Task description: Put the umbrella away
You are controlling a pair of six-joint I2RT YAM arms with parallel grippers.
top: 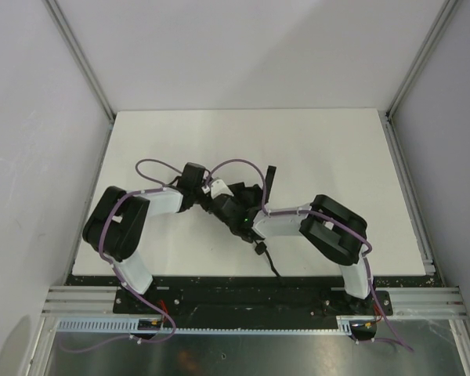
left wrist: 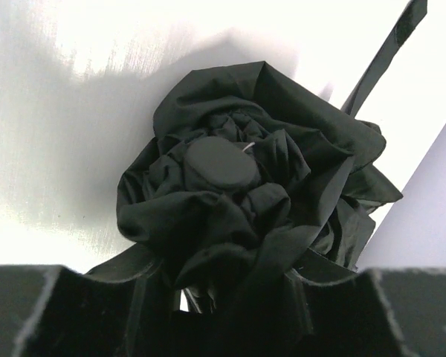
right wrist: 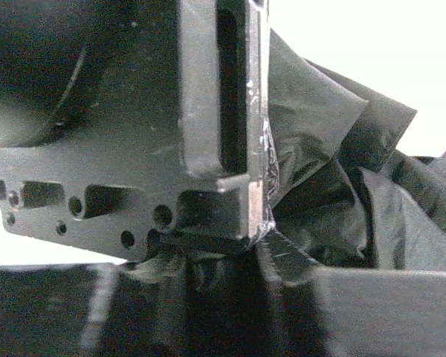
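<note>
One black umbrella [left wrist: 238,216] is lying at the middle of the table [top: 337,157], collapsed but loosely bunched. Its folds are billowing out around the round end cap [left wrist: 219,162], which is facing the left wrist camera. Its closure tab [left wrist: 386,56] is sticking out free beyond the folds, unfastened, and a thin wrist cord [top: 271,265] is trailing from the bundle toward the near edge of the table.

The left gripper [left wrist: 223,305] is clamping the bundle, its fingers [left wrist: 74,312] sitting on either side with fabric pressed down between them. Judging by that hold, it is acting as the anchor, keeping the umbrella from rolling while the canopy is being gathered.

The right gripper [right wrist: 223,309] is crowding in from the opposite side, so close that its camera is seeing mostly the left gripper's housing and a wall of creased cloth (whether its fingers are pinching fabric or standing apart I cannot tell, the lower part of that view being too dark). Its placement is suggesting a second hand working the folds or reaching for the tab, since the canopy is probably needing a tight wrap before the tab can fasten it.

No brand, label or lettering is showing on the umbrella, the grippers or the table.
</note>
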